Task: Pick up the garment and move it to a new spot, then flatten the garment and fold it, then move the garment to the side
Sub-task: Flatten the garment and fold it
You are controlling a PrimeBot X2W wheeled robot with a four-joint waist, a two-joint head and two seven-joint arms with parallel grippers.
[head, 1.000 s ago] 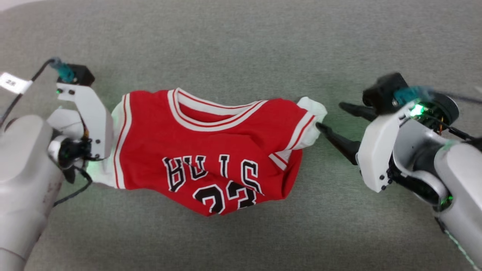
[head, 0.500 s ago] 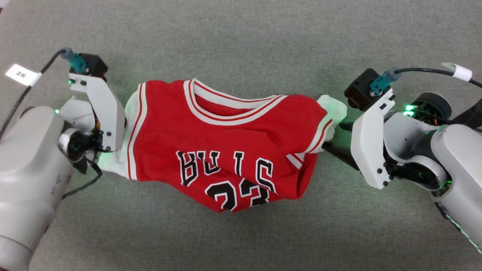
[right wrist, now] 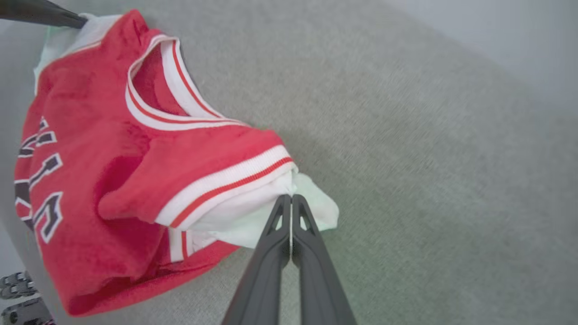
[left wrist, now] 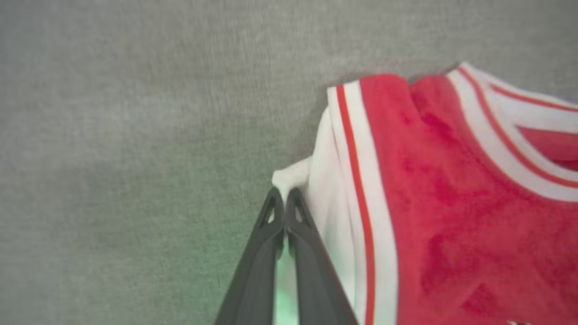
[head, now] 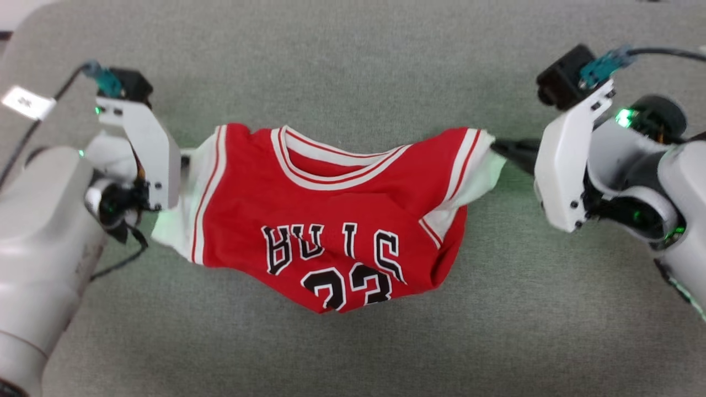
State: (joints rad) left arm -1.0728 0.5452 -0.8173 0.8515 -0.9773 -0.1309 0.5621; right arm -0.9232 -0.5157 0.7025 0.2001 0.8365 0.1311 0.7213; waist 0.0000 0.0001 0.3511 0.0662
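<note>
The left tool (left wrist: 284,198) is clenched on a white sleeve (left wrist: 293,176) of the garment (head: 331,220), a red jersey-style shirt with white striped trim and black lettering. It is stretched between both arms over the grey cloth-covered surface (head: 353,49), its middle sagging. The right tool (right wrist: 291,203) is pinched tight on the opposite sleeve. The pick-up looks made; moving, flattening, folding and setting aside remain. Its long axis runs left to right, sleeve to sleeve, with the collar pointing away from the robot and the lettering facing up.
</note>
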